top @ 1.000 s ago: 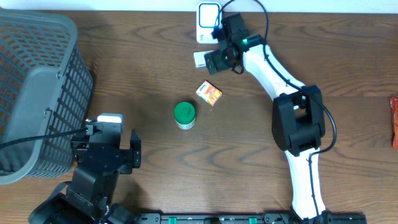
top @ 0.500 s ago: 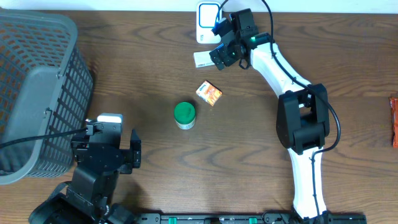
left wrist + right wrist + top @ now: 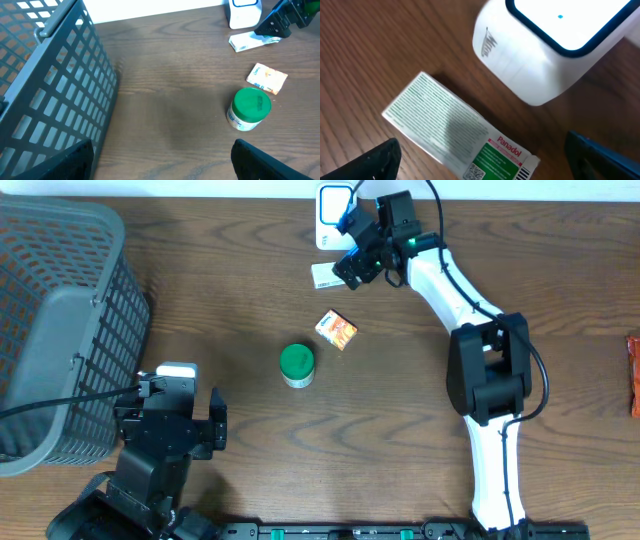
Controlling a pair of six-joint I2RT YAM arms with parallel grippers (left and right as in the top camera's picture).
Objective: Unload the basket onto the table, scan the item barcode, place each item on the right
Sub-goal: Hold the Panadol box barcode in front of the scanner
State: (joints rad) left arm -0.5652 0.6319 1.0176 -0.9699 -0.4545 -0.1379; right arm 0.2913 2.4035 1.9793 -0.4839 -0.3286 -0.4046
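One white Panadol box (image 3: 451, 131), green-ended, barcode up, flat beside the scanner (image 3: 547, 47); right hand (image 3: 352, 262) released above.

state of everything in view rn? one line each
Panadol box: flat on table beside scanner, not gripped
scanner: upright, small blue light on
green-lidded jar: upright, lid on
orange box: lying flat, untouched
basket: standing, table's left side
left gripper: open, empty
right gripper: open, above Panadol box

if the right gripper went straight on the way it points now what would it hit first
Most likely the Panadol box, lying flat straight ahead of the open right gripper. The white scanner sits beside that line.
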